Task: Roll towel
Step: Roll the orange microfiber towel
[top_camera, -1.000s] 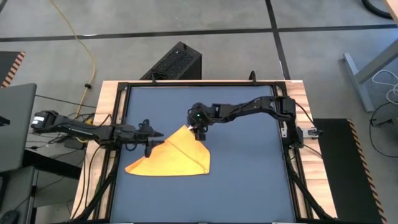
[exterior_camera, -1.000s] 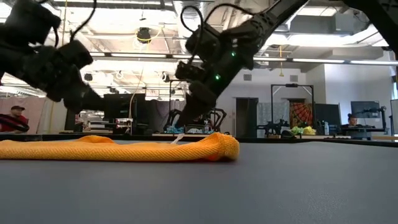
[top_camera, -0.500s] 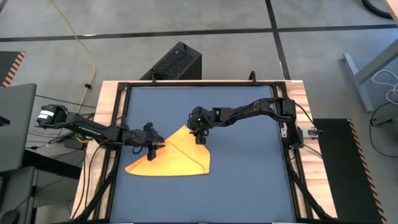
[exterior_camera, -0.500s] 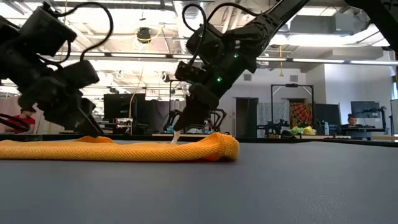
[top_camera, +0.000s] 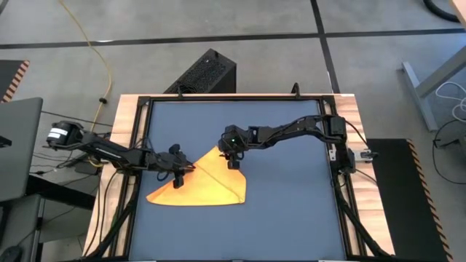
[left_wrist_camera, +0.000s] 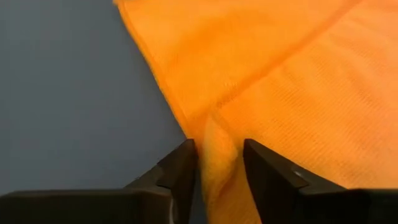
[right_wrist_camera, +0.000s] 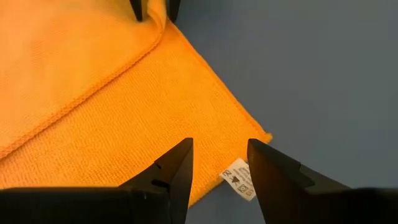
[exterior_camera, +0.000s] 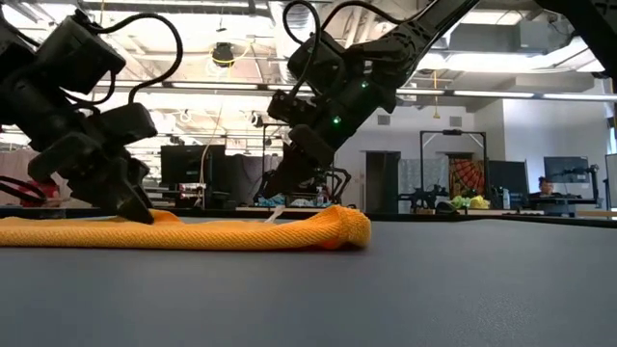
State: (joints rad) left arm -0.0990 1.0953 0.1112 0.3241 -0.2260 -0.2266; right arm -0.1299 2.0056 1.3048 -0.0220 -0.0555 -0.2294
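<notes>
The towel (top_camera: 202, 183), bright yellow-orange, lies flat on the dark blue table mat (top_camera: 284, 204), toward the left half, folded into a rough triangle with one corner pointing to the far side. In the low view the towel (exterior_camera: 183, 231) forms a low band with a rounded fold at its right end.

Left gripper (top_camera: 177, 173): down at the towel's left edge. The left wrist view shows its two dark fingers (left_wrist_camera: 180, 171) on either side of a raised ridge of towel (left_wrist_camera: 298, 93) at the folded edge, both touching the cloth. The jaws stand partly apart with fabric pinched between them. The low view places the left gripper (exterior_camera: 130, 202) on the towel's upper surface.

Right gripper (top_camera: 232, 159): at the towel's far corner. In the right wrist view its fingers (right_wrist_camera: 174, 168) stand apart above the towel (right_wrist_camera: 93, 106) edge, with the white tag (right_wrist_camera: 238, 178) seen just beside the gap, at the corner. Nothing is caught between them; jaws open. The low view shows the right gripper (exterior_camera: 280, 188) tips just above the cloth, near the tag (exterior_camera: 274, 214)
</notes>
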